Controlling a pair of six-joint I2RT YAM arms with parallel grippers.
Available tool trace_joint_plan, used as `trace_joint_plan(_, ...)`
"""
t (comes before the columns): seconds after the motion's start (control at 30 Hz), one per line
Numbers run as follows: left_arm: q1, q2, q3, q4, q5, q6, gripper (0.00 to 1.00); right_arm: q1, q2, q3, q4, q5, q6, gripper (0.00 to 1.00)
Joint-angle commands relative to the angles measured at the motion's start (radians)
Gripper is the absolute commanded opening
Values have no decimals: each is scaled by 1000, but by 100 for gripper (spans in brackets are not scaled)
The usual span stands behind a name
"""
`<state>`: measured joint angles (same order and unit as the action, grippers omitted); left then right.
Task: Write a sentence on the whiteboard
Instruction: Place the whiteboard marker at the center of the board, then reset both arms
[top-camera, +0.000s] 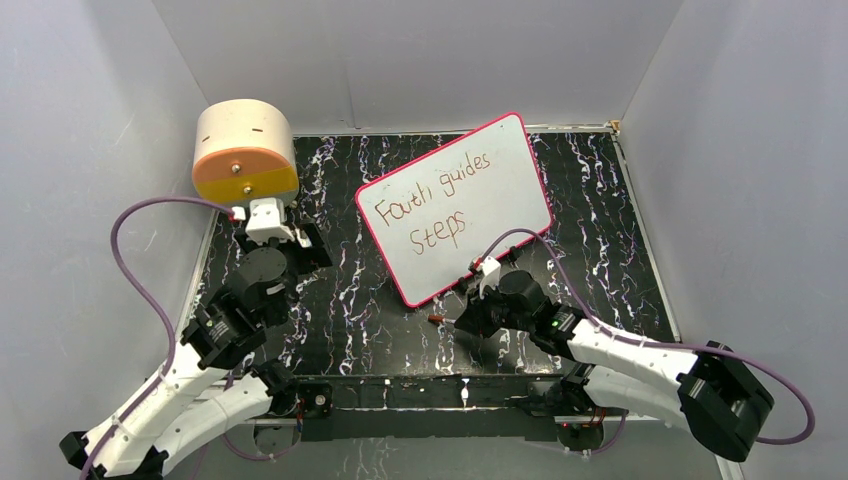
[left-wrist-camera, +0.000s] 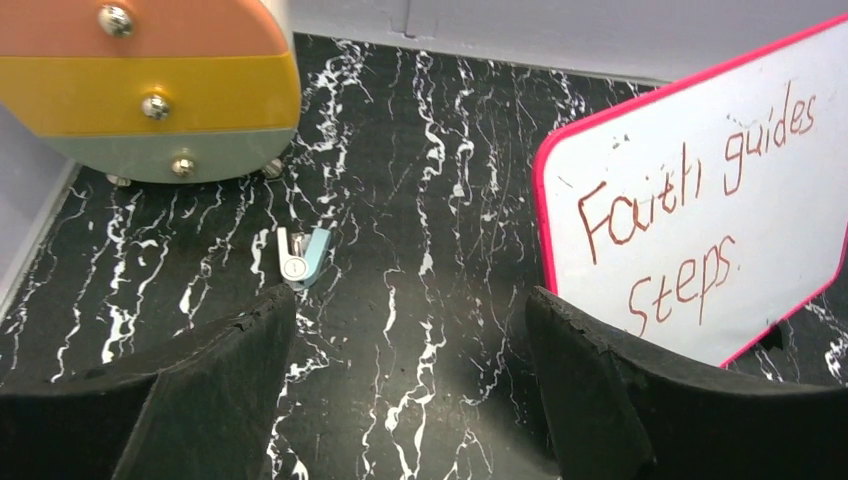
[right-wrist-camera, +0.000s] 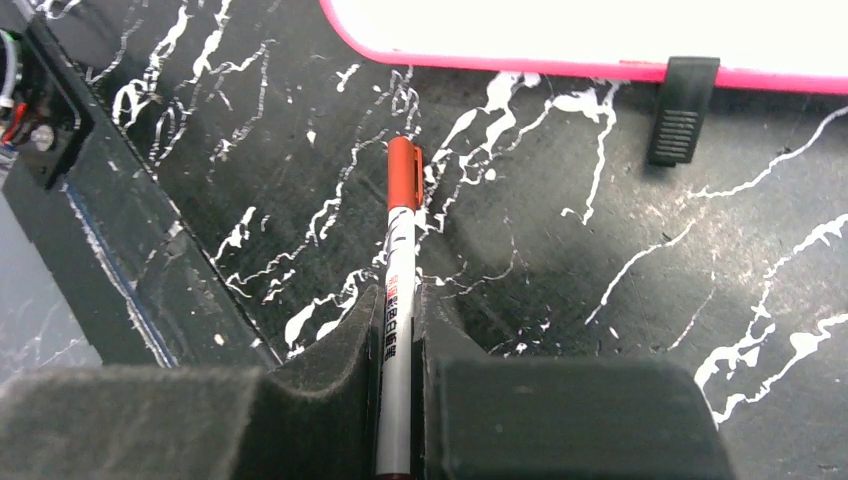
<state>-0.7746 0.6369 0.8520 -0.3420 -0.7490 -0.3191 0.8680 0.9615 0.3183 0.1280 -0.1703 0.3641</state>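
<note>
Two grippers: left gripper (left-wrist-camera: 410, 320) released (spread wide); right gripper (right-wrist-camera: 398, 310) clamps red-capped marker (right-wrist-camera: 402, 215).

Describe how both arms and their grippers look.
The left arm and right arm have white shell links joined by black motor housings; a thin purple cable trails from each. The left gripper and right gripper have broad matte black fingers with rough edges. A small green light shows on the right arm.

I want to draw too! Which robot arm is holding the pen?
The right arm: its jaws are shut on the red-capped marker. The left arm has its jaws wide open with nothing between them.
</note>
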Motion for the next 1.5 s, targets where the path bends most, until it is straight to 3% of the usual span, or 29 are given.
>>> trace_joint_plan(0.0,-3,-46,-13,18,-88,33,82,0,26,3,5,48,33,8)
trace_joint_plan(0.47,-3,-91,-28,9,-101,40,82,0,-33,31,-120,160,79,41)
trace_joint_plan(0.63,-3,-108,-32,4,-101,40,83,-1,-92,82,-217,269,79,65)
trace_joint_plan(0.7,-3,-120,-35,2,-103,44,83,0,-125,114,-255,325,74,90)
trace_joint_plan(0.73,-4,-127,-34,0,-104,46,84,-1,-138,139,-283,368,73,98)
trace_joint_plan(1.0,-3,-196,-37,-23,-101,68,86,0,-279,355,-488,700,27,99)
trace_joint_plan(1.27,-3,-328,-52,-18,-83,106,87,-1,-385,528,-656,907,-30,99)
trace_joint_plan(1.47,-3,-451,-114,2,-140,123,87,-1,-561,484,-626,1015,-72,99)
